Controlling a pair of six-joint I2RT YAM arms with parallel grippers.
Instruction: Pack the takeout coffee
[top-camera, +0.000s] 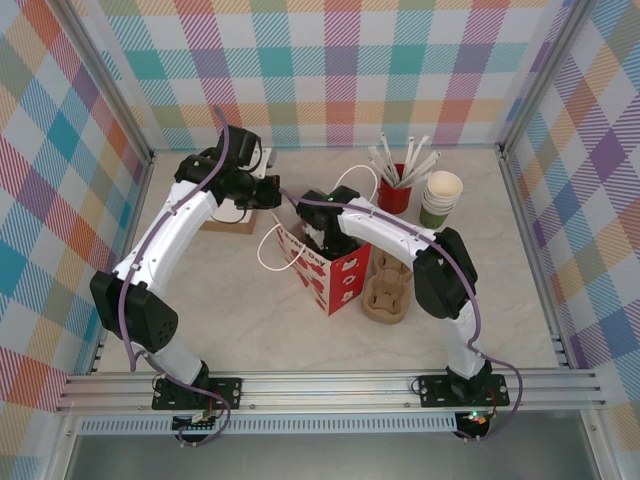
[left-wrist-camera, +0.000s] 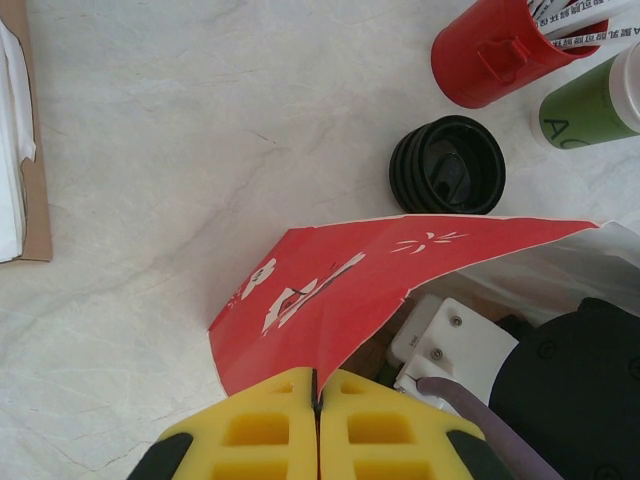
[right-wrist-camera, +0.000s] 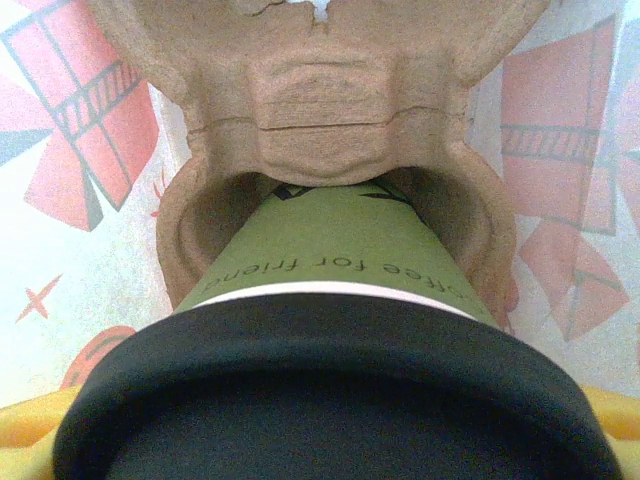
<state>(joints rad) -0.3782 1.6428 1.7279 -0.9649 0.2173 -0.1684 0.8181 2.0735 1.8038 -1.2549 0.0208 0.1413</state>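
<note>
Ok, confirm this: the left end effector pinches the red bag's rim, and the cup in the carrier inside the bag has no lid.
One error: the right wrist view shows a black lid on the cup. The rest stands: left end effector pinching the bag's rim, cup in the carrier inside.

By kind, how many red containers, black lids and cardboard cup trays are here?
Red containers: 2 (paper bag, cup of sticks)
Black lids: more than 2 (stack of loose lids, cup lid on green cup)
Cup trays: 2 (outer tray beside bag, inner tray in bag)
Total: more than 6
</note>
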